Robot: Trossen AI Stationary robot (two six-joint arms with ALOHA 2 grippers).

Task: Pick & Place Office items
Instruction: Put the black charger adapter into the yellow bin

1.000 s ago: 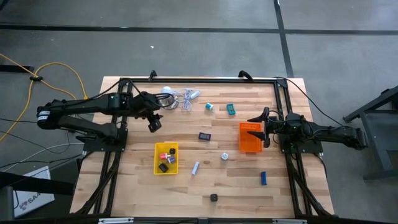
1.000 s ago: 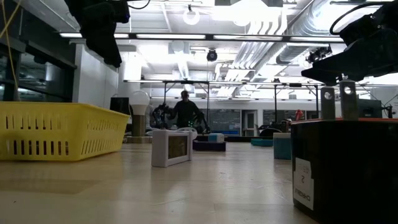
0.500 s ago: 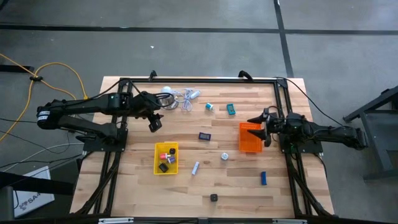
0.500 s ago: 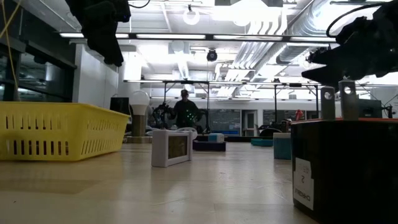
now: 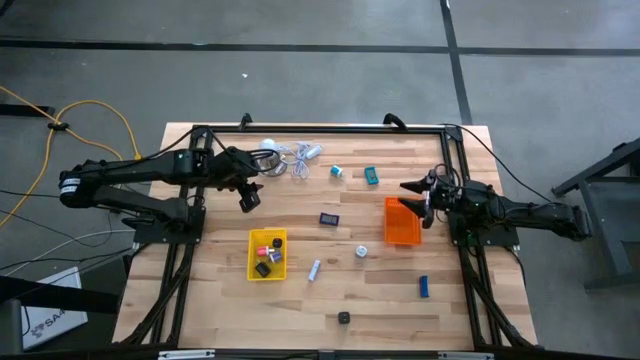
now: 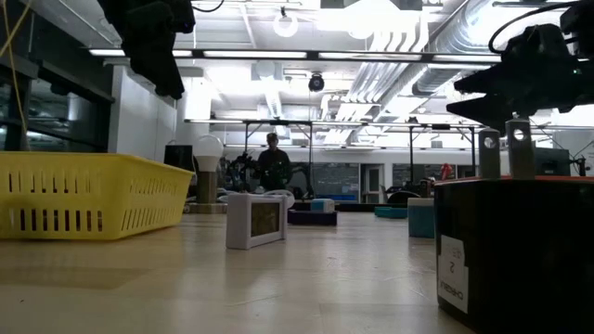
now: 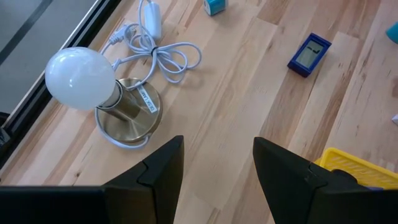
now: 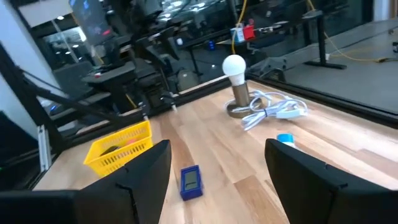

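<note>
Office items [image 5: 329, 218]: tiny blue, teal, white, black pieces across the table [image 5: 300, 300]

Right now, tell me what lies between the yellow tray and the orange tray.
High view: between yellow tray and orange tray lie a white roll, a pale clip and a small dark blue item; otherwise bare wood.

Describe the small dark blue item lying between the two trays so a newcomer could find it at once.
Start in the high view at the orange tray on the table's right side, then look toward the yellow tray. Between them, nearer the table's middle, lies the dark blue item, alone on bare wood. It is a flat rectangle with a pale window in its face.
</note>
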